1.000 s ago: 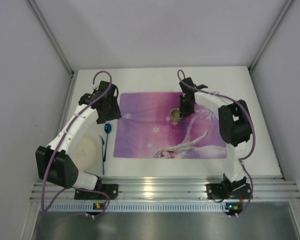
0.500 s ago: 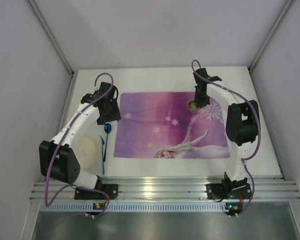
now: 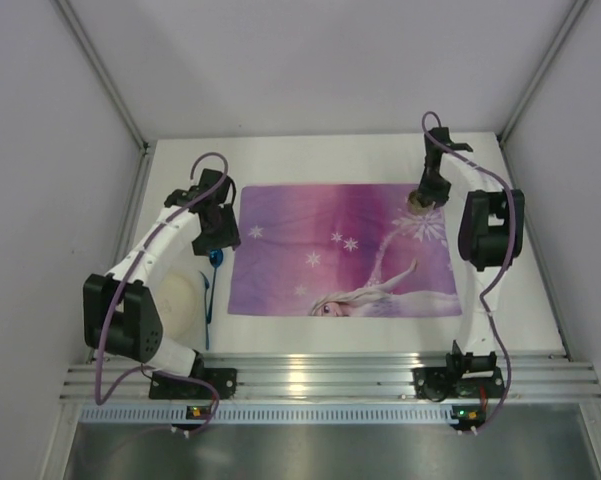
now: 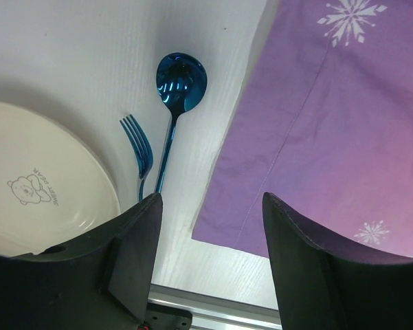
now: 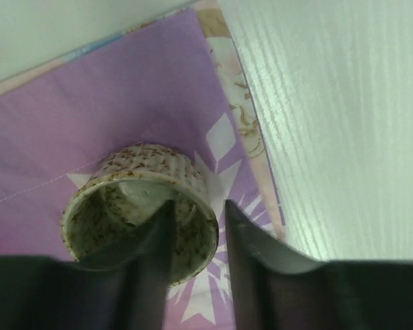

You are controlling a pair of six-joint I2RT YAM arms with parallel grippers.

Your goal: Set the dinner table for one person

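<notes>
The right pincer is opening around the rim of a small cup. One dark finger sits inside the cup and the other outside, with the wall loose between them. The cup is round and ribbed on the outside, glazed cream with brown speckles, and it tips towards the wrist camera. Whether its foot rests on the cloth or hangs just clear of it is hard to say from this angle.

Beneath this pincer lies the far right corner of a purple fabric placemat, stitched along its hem and printed with white snowflakes. The worktop shows just to the pincer's right, past the mat's edge. It is flat, white and smooth, with a faint streaked grain. It also runs on behind the pincer to the back walls, and forward to a ribbed aluminium rail by the arm bases.

The left pincer is spread wide and holds nothing. It hovers over the placemat's left edge, so the mat lies under its right finger and bare worktop under its left. Close by on that bare strip lie a glossy blue metal spoon and a matching fork. They are side by side and nearly parallel, heads pointing the same way. Just past the fork is a round cream plate with a small bear drawing.
</notes>
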